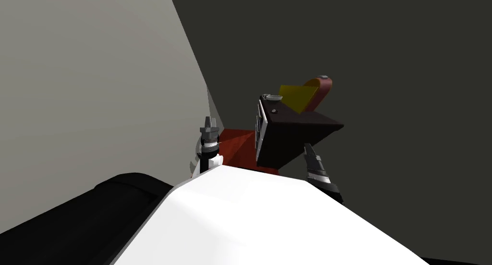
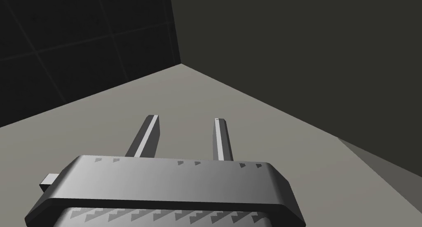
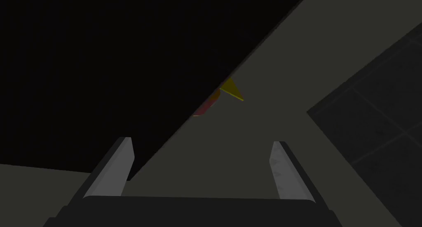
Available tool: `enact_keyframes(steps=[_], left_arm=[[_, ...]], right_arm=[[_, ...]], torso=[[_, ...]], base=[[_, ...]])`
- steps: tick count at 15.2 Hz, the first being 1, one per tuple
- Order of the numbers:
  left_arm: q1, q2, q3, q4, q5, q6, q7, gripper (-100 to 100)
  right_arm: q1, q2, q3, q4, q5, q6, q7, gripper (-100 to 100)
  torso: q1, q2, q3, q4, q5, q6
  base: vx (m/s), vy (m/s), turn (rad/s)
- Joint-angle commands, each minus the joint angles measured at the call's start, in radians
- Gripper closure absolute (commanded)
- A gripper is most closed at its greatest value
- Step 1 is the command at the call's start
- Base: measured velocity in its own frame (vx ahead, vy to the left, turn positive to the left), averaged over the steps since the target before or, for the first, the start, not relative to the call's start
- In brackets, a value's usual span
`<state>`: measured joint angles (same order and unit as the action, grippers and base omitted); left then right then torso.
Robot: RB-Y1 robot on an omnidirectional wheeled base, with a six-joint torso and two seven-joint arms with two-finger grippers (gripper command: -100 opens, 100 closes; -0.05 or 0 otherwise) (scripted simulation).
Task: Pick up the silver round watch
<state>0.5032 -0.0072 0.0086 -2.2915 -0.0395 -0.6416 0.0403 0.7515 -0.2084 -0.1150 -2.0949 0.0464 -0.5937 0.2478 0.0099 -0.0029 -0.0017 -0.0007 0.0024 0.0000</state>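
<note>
Pale grey and dark grey walls meet behind a dark, box-shaped desk (image 1: 307, 121). On its top, near the left edge, lies the small silver round watch (image 1: 274, 98), just in front of a yellow and red shape (image 1: 297, 95). By the pale wall, the left gripper (image 1: 208, 119) has its fingers narrowly apart, holding nothing. Beside the desk's near edge, the right gripper (image 1: 307, 148) is spread wide and empty.

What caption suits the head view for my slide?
Silver round watch on a dark cabinet; open right gripper beside the cabinet, left gripper farther off.
</note>
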Motion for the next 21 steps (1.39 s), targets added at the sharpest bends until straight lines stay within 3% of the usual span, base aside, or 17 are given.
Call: enact_keyframes(steps=[1,2,3,5,6,7,8,10,11,13,14,16,17,19,20,21], left_arm=[[0.000,0.000,0.000,0.000,0.000,0.000,0.000,0],[0.000,0.000,0.000,0.000,0.000,0.000,0.000,0],[0.000,0.000,0.000,0.000,0.000,0.000,0.000,0],[0.000,0.000,0.000,0.000,0.000,0.000,0.000,0],[0.000,0.000,0.000,0.000,0.000,0.000,0.000,0],[0.000,0.000,0.000,0.000,0.000,0.000,0.000,0],[0.000,0.000,0.000,0.000,0.000,0.000,0.000,0],[0.000,0.000,0.000,0.000,0.000,0.000,0.000,0],[0.000,0.000,0.000,0.000,0.000,0.000,0.000,0],[0.000,0.000,0.000,0.000,0.000,0.000,0.000,0],[0.000,0.000,0.000,0.000,0.000,0.000,0.000,0],[0.000,0.000,0.000,0.000,0.000,0.000,0.000,0],[0.000,0.000,0.000,0.000,0.000,0.000,0.000,0],[0.000,0.000,0.000,0.000,0.000,0.000,0.000,0],[0.000,0.000,0.000,0.000,0.000,0.000,0.000,0],[0.000,0.000,0.000,0.000,0.000,0.000,0.000,0]], right_arm=[[0.047,-0.023,-0.025,0.042,0.016,-0.020,0.050,-100],[0.047,-0.023,-0.025,0.042,0.016,-0.020,0.066,-100],[0.086,-0.047,-0.052,0.072,0.028,-0.042,0.092,-100],[0.089,-0.047,-0.052,0.084,0.028,-0.042,0.118,-100],[0.128,-0.071,-0.080,0.129,0.041,-0.065,0.153,-100],[0.134,-0.071,-0.080,0.129,0.041,-0.065,0.172,-100],[0.172,-0.096,-0.109,0.157,0.054,-0.090,0.197,-100],[0.180,-0.096,-0.109,0.175,0.054,-0.090,0.229,-100],[0.215,-0.121,-0.140,0.220,0.068,-0.116,0.262,-100],[0.228,-0.121,-0.140,0.224,0.068,-0.116,0.287,-100],[0.269,-0.147,-0.171,0.273,0.082,-0.143,0.319,-100],[0.278,-0.147,-0.171,0.273,0.082,-0.143,0.348,-100],[0.309,-0.173,-0.203,0.321,0.096,-0.171,0.379,-100],[0.329,-0.173,-0.203,0.324,0.096,-0.171,0.410,-100],[0.359,-0.199,-0.235,0.375,0.110,-0.200,0.443,-100],[0.381,-0.199,-0.235,0.375,0.110,-0.200,0.462,-100]], torso=[[0.000,0.000,0.000,0.000,0.000,0.000],[0.000,0.001,0.000,0.000,0.000,0.000],[0.000,0.001,0.000,0.000,0.000,0.000],[0.002,0.000,0.000,0.000,0.000,0.000],[0.001,0.000,0.000,0.000,0.000,0.000],[0.001,0.000,0.000,0.000,0.000,0.000],[0.001,0.000,0.000,0.000,0.000,0.000],[0.002,-0.002,-0.001,0.000,0.000,0.000],[0.000,-0.002,-0.001,0.000,0.000,0.000],[-0.001,-0.003,-0.002,-0.001,0.000,0.000],[-0.001,-0.002,-0.001,-0.001,0.000,0.000],[0.000,-0.002,-0.001,-0.001,0.000,0.000],[-0.001,-0.001,-0.001,0.000,0.000,0.000],[-0.001,-0.003,-0.002,-0.001,0.000,0.000],[-0.002,-0.002,-0.001,-0.001,0.000,0.000],[-0.002,-0.002,-0.001,-0.001,0.000,0.000]], base=[[0.027,0.124,0.000],[0.031,0.131,-0.016],[0.048,0.165,-0.015],[0.051,0.152,-0.024],[0.049,0.143,-0.002],[0.050,0.139,-0.022],[0.071,0.168,-0.014],[0.072,0.140,-0.023],[0.087,0.112,-0.009],[0.073,0.115,-0.014],[0.069,0.124,-0.012],[0.060,0.120,-0.015],[0.079,0.125,-0.008],[0.077,0.104,-0.019],[0.070,0.116,-0.004],[0.093,0.121,-0.022]])
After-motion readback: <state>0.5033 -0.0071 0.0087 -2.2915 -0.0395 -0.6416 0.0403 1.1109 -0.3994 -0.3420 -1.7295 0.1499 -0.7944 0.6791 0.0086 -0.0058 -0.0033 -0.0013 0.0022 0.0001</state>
